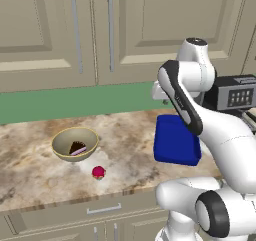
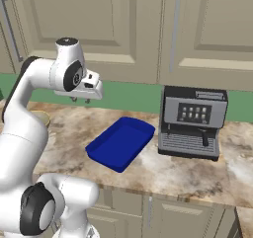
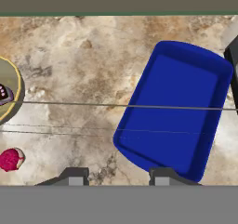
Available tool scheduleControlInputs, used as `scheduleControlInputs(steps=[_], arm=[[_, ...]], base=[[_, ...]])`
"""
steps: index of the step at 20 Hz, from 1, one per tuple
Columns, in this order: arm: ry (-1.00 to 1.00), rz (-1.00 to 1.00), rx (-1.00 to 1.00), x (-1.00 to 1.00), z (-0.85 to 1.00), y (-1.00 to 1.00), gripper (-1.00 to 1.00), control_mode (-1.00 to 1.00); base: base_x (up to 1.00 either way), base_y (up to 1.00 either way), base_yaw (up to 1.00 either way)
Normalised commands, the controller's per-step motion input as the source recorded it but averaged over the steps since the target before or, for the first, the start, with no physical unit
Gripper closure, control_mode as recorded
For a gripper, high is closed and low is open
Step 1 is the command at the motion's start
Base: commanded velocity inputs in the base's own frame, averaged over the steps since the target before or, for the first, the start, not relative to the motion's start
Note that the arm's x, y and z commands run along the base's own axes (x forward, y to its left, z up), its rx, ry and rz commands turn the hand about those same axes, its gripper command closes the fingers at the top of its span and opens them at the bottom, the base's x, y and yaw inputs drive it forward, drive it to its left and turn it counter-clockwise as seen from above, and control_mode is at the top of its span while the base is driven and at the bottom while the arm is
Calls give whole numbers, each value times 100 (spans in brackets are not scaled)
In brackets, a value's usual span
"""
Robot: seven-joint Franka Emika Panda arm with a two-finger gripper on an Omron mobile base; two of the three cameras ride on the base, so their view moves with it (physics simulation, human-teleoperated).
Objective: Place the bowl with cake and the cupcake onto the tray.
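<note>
Starting lower left of the left base view: bowl [image 1: 75,144] w/ cake, cupcake [image 1: 98,172] just below-right, both on the counter [image 1: 30,160]. Tray [image 1: 172,142] right of centre, bare. Claw [image 3: 114,175] hangs high, part-open, holding nothing. I'd swing left, drop square over the bowl rim.

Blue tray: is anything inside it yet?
Nothing sits inside the deep blue rectangular tray; the hand view shows its bare floor. The olive-tan bowl with cake and the red cupcake stand on the marbled counter, apart from it.
</note>
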Motion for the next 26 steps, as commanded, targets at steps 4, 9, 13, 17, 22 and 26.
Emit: scheduleControlInputs(steps=[4,9,13,17,22,26], arm=[[-2,0,0,0,0,22,-100,-100],[-3,-1,0,9,-10,64,-100,-100],[0,-4,0,16,-31,66,-100,-100],[3,-5,0,5,-57,60,-100,-100],[4,-9,0,14,-58,63,-100,-100],[1,-18,0,32,-54,53,-100,-100]], base=[[0,0,0],[0,0,0],[0,0,0],[0,0,0],[0,0,0],[0,0,0]])
